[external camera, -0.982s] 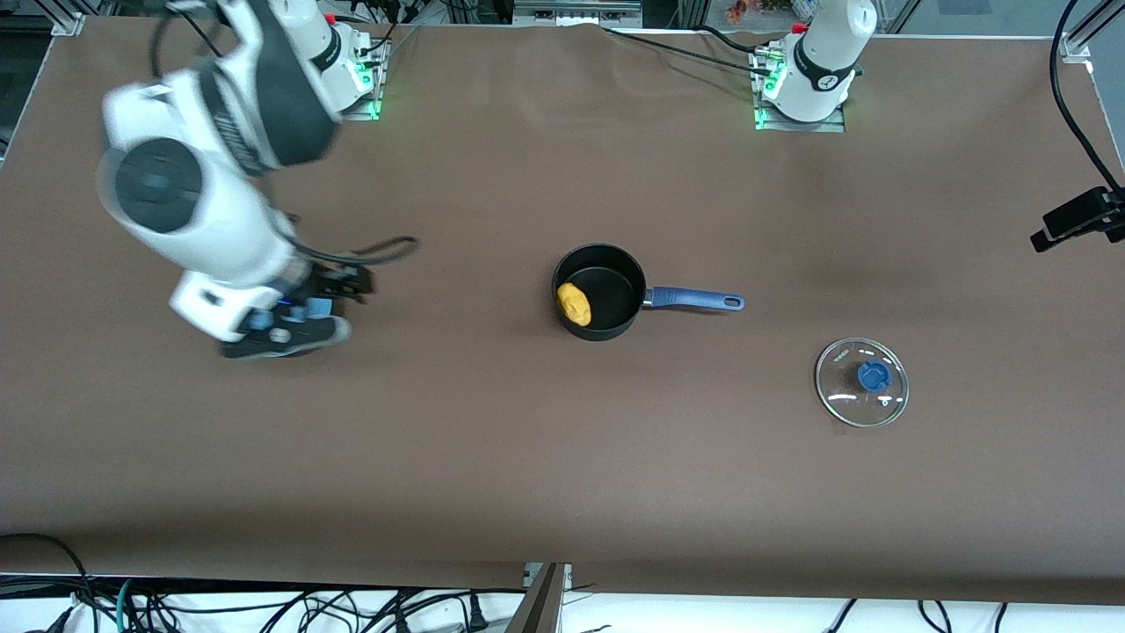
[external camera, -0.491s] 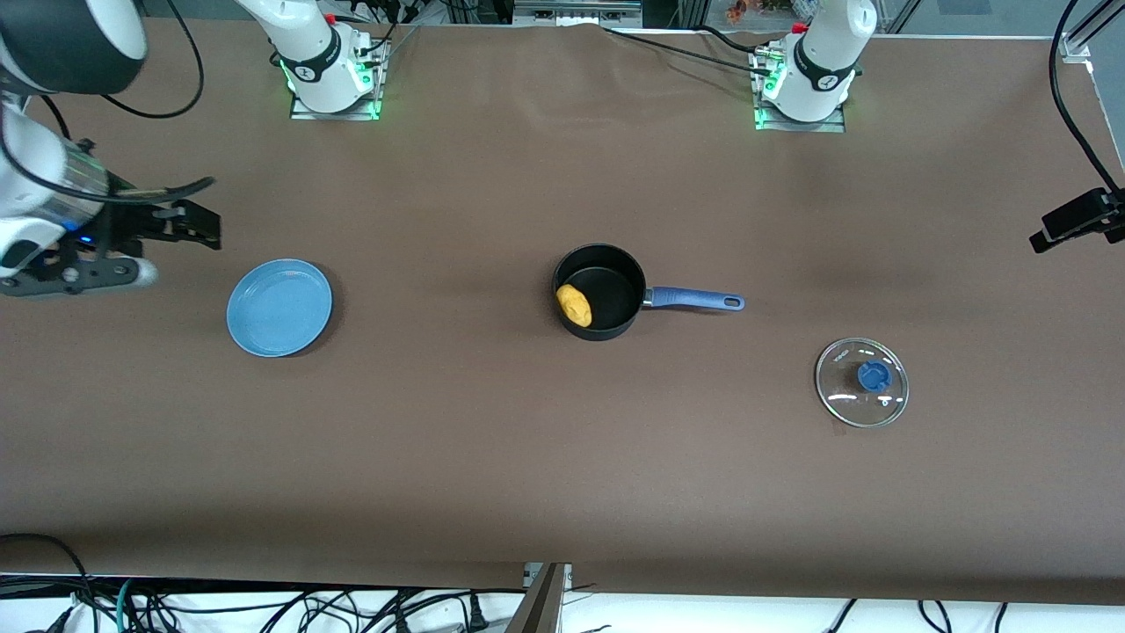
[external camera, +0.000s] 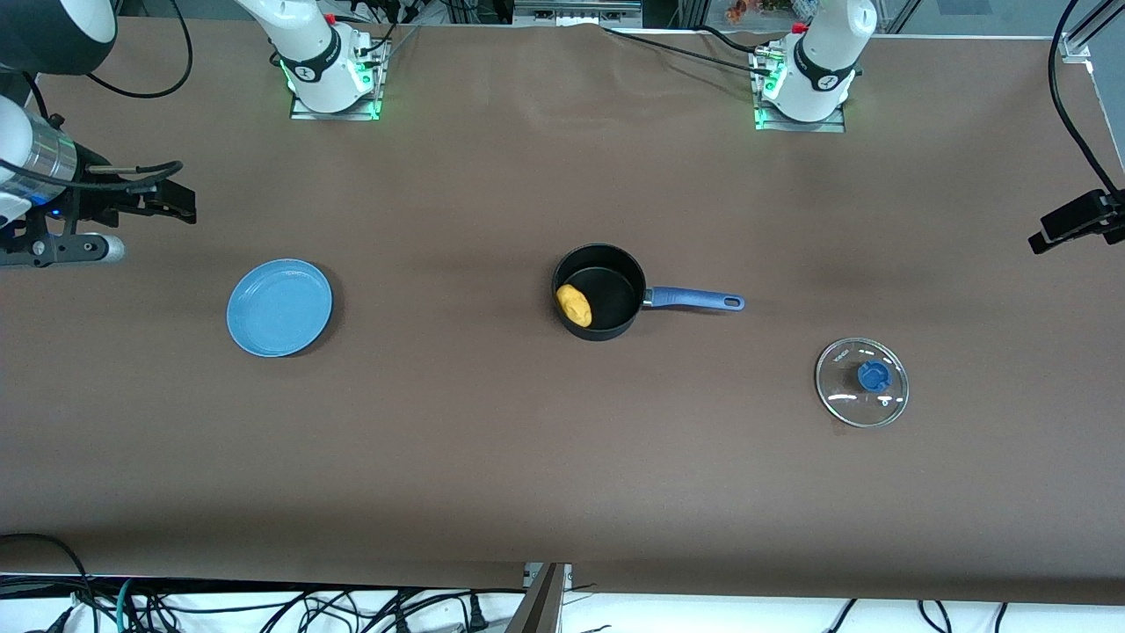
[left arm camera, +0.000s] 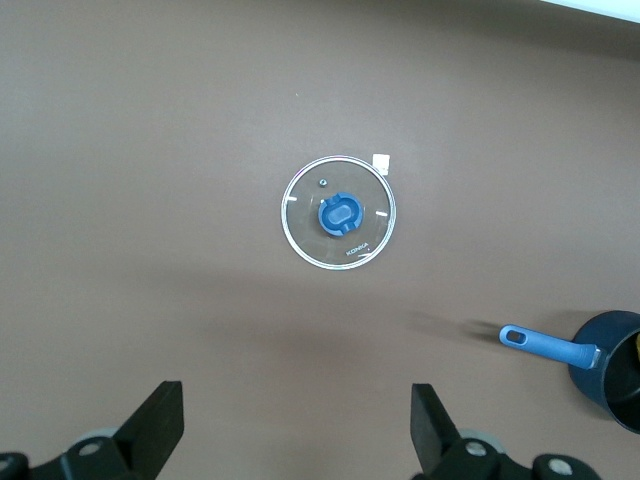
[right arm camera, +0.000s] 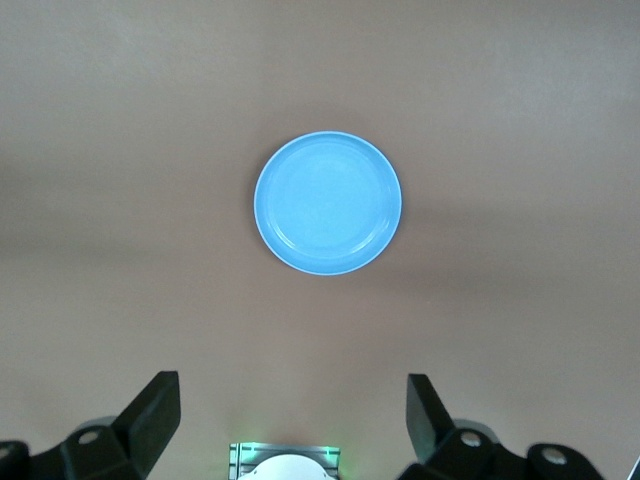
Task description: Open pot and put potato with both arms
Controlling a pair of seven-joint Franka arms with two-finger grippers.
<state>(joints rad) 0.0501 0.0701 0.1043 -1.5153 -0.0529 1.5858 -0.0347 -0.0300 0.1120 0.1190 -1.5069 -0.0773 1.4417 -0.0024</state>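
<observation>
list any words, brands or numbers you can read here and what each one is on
"KONKA": my best reading of the small white print on the glass lid, near its rim, in the left wrist view; the letters are tiny, so I am not sure.
White print on the same lid in the front view: too small to read.
Small white tag on the table beside the lid: blank or too small to tell.
Pot, potato, blue plate: no text visible.

A brown cloth covers my table (external camera: 492, 457) edge to edge, faintly creased. Tangled cables (external camera: 264, 607) hang along its near edge, and aluminium framing (external camera: 1077, 44) stands at its corners, under even light.
</observation>
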